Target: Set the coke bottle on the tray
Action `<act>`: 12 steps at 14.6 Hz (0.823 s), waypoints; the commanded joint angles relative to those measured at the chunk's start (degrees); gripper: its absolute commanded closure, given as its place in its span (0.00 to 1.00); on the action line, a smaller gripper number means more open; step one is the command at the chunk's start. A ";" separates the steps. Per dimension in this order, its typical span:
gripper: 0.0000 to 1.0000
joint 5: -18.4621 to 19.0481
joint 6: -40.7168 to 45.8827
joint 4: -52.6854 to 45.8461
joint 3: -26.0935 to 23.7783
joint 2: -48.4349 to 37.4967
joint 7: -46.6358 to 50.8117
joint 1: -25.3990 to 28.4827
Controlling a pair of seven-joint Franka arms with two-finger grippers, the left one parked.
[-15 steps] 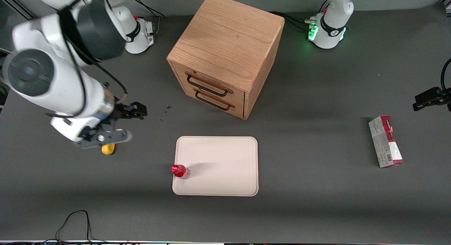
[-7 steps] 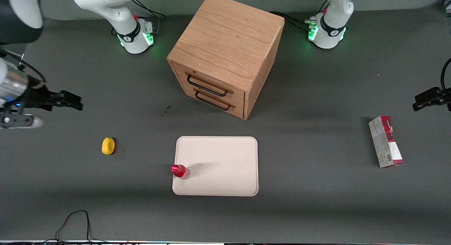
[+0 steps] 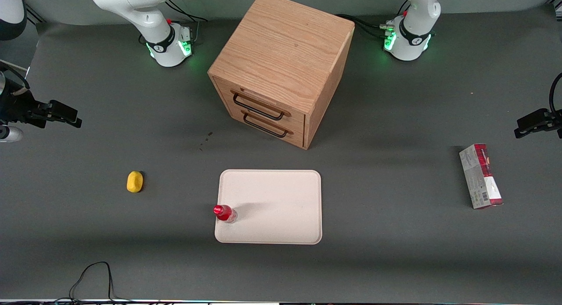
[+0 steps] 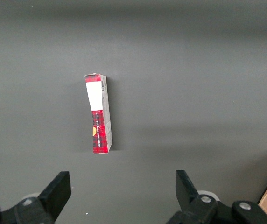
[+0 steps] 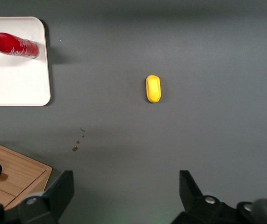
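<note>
The small red coke bottle stands upright on the cream tray, at the tray's edge nearest the working arm's end. In the right wrist view the bottle stands on the tray as well. My right gripper is open and empty, high above the table at the working arm's end, well away from the tray. Its two dark fingers are spread wide over bare table.
A wooden drawer cabinet stands farther from the front camera than the tray. A small yellow object lies on the table between the tray and my gripper. A red-and-grey carton lies toward the parked arm's end.
My right arm has drawn away from the tray toward the working arm's end of the table, uncovering the yellow object. The bottle and tray have not moved.
</note>
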State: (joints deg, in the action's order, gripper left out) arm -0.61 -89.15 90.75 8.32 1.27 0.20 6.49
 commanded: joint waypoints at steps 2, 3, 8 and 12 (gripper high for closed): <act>0.00 0.70 0.64 1.18 1.08 -1.70 -3.18 -0.33; 0.00 0.70 1.25 0.66 1.08 -1.62 -2.84 -0.25; 0.00 0.88 1.70 0.30 1.34 -1.53 -2.48 0.46; 0.00 1.23 1.70 0.30 1.61 -1.44 -2.48 0.37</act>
State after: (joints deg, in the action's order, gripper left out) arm -0.36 -87.81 90.71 9.51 0.66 -1.30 6.47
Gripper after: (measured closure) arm 0.000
